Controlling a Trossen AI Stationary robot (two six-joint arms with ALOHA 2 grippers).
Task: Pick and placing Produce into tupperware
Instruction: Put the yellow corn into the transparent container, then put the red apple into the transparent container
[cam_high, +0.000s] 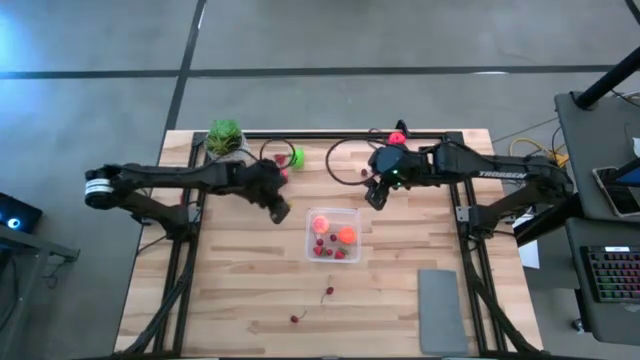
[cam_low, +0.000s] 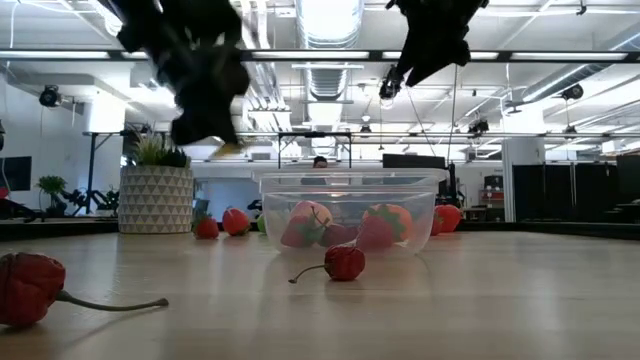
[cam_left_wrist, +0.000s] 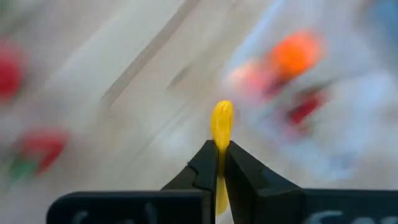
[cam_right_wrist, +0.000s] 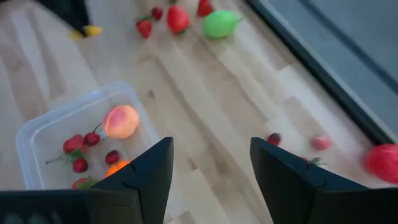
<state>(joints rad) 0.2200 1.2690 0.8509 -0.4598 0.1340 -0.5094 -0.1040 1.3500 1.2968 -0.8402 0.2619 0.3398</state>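
Note:
The clear tupperware (cam_high: 350, 217) stands mid-table and holds a pink-orange ball (cam_right_wrist: 121, 121), an orange ball (cam_high: 346, 236) and some small red fruits. My left gripper (cam_high: 283, 210) hovers just left of it, shut on a small yellow piece (cam_left_wrist: 222, 121). My right gripper (cam_high: 376, 198) is open above the bare wood beyond the container's far right corner and touches nothing. Two stemmed cherries (cam_high: 329, 291) (cam_high: 296, 318) lie nearer the table's near edge. A lime-green piece (cam_high: 297, 157) and red strawberries (cam_right_wrist: 177, 18) lie near the far edge. My left gripper pinches the small yellow piece (cam_left_wrist: 221, 134) between its two fingers, and the piece's end sticks out past the fingertips (cam_left_wrist: 208, 155). The piece is lifted clear of the table, as the low view shows (cam_low: 228, 150).
A potted green plant (cam_high: 224, 137) stands at the far left corner, and a flat grey pad (cam_high: 440, 310) lies near the right corner at the near edge. Small red fruits (cam_right_wrist: 273, 139) and a bigger red one (cam_right_wrist: 382, 160) lie by the far rail. Bare wood surrounds the container.

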